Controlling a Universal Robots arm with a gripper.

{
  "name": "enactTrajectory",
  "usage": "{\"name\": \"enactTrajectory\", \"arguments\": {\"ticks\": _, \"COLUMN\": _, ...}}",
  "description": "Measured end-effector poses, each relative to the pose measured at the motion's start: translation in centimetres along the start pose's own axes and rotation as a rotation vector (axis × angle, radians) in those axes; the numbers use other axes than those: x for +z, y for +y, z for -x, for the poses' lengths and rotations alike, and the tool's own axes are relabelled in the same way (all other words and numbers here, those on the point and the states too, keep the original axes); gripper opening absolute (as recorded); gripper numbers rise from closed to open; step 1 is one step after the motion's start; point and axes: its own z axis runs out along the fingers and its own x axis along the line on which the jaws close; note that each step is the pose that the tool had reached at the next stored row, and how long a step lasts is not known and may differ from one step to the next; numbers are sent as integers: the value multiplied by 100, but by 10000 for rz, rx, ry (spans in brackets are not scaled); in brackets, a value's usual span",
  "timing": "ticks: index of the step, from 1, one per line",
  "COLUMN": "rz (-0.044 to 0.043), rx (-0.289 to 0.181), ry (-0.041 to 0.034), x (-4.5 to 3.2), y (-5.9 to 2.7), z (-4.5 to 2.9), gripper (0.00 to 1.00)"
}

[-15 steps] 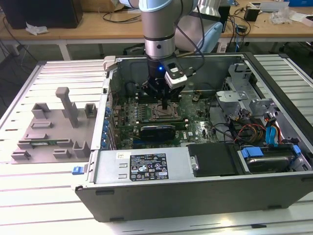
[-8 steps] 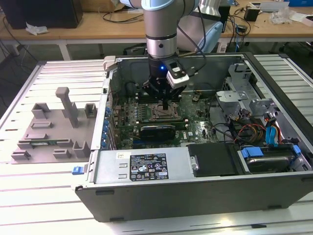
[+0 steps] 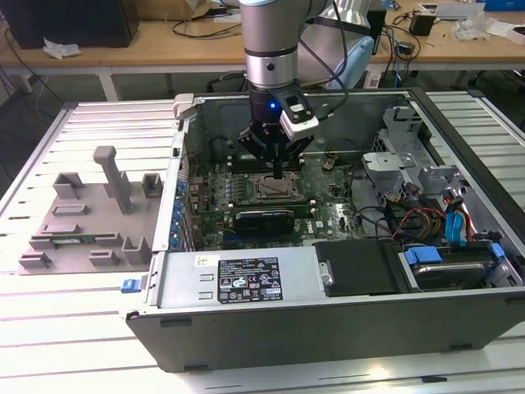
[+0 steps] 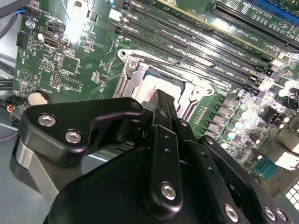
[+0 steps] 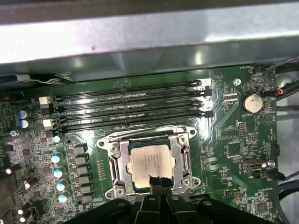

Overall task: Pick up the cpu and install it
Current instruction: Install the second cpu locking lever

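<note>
- Gripper: fingers closed together, tips at the cpu's edge; holding nothing.
- cpu: seated flat in motherboard socket frame.

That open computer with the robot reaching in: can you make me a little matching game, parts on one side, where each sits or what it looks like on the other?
Things:
1. silver chip
2. memory slots
3. round coin battery
4. gripper

Descriptions:
A. long dark parallel strips beside the socket
B. lying inside the metal socket frame
C. small silver disc on the green board
D. black, above the socket inside the case

Pairs: 1-B, 2-A, 3-C, 4-D
</note>
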Motion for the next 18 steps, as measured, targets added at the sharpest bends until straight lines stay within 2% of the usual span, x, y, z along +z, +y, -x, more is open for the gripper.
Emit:
{"name": "enactTrajectory", "arguments": {"ticks": 11, "rz": -1, "rx": 0, "ry": 1, "x": -2, "y": -1, "z": 3, "gripper": 11}}
{"name": "enactTrajectory", "arguments": {"ticks": 15, "rz": -1, "rx": 0, "ry": 0, "x": 6, "y": -67, "z": 10, "gripper": 11}}
{"name": "enactTrajectory", "arguments": {"ticks": 18, "rz": 1, "rx": 1, "ry": 0, "x": 8, "y": -80, "z": 12, "gripper": 11}}
